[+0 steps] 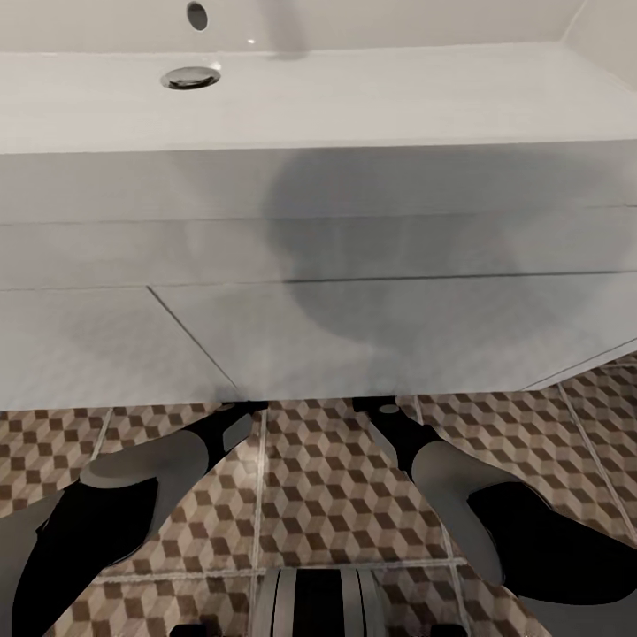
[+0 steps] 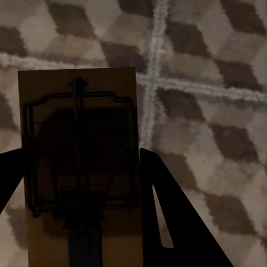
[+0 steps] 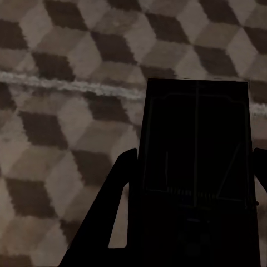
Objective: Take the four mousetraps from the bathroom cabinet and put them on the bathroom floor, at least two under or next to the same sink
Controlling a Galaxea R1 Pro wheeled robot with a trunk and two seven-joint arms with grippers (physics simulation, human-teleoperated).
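Fingers (image 2: 172,217) of the left gripper (image 2: 78,222) pinch a tan mousetrap (image 2: 78,144) flat above the cube-patterned bathroom floor (image 2: 211,100), and the right gripper (image 3: 192,222) likewise clamps a darker mousetrap (image 3: 197,150) over the same tiles. From the head view both arms reach under the white vanity (image 1: 318,336) at twelve o'clock, below the sink (image 1: 354,97). Judging by this, the placing step is in hand: lower each trap onto the tiles, then let go; no container is involved.
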